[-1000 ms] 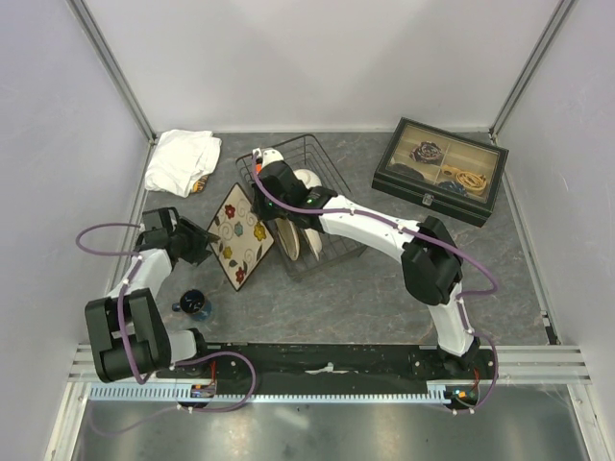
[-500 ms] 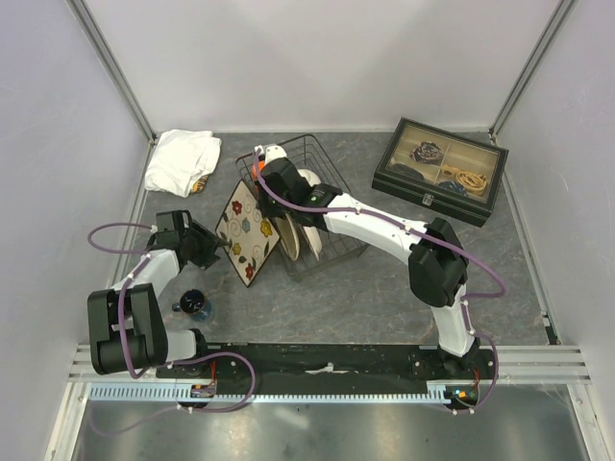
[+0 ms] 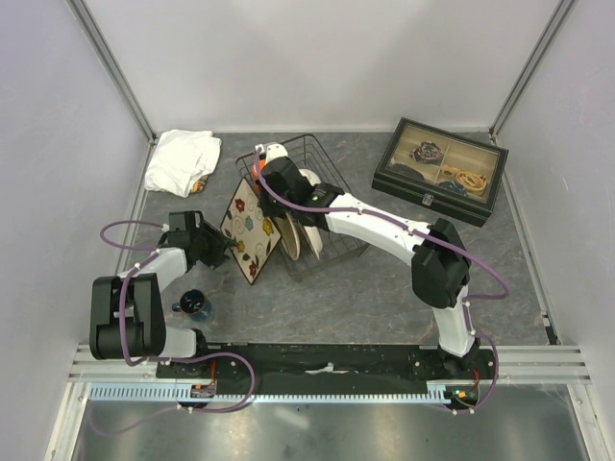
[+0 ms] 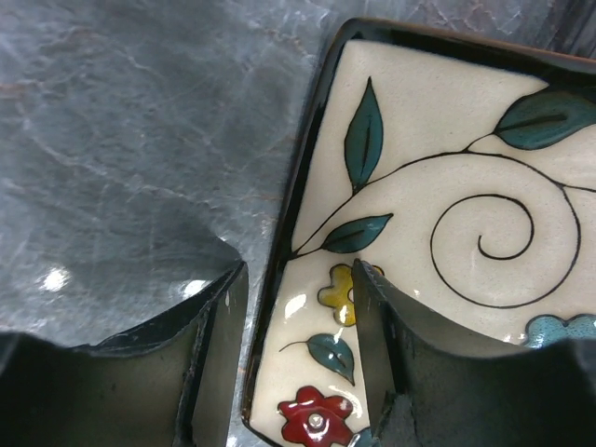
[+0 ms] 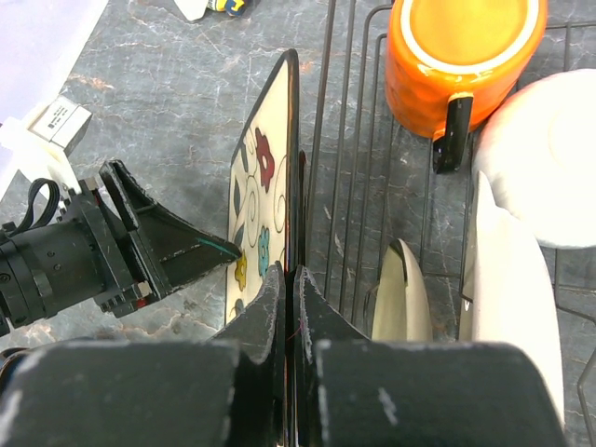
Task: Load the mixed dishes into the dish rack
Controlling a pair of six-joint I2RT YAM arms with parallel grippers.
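This doesn't look like the last dish to load. Left of the black wire dish rack [image 3: 317, 144], the left gripper [image 4: 293, 279] reaches in low. Its jaws are apart around the bottom rim of the square tan flower-patterned plate [image 5: 259, 177]. The plate stands on edge just outside the rack's left wall. The right gripper [image 5: 291, 279] reaches over from above and pinches the plate's top edge tight. Next, I think, the plate must go up over the wall and down into a slot.
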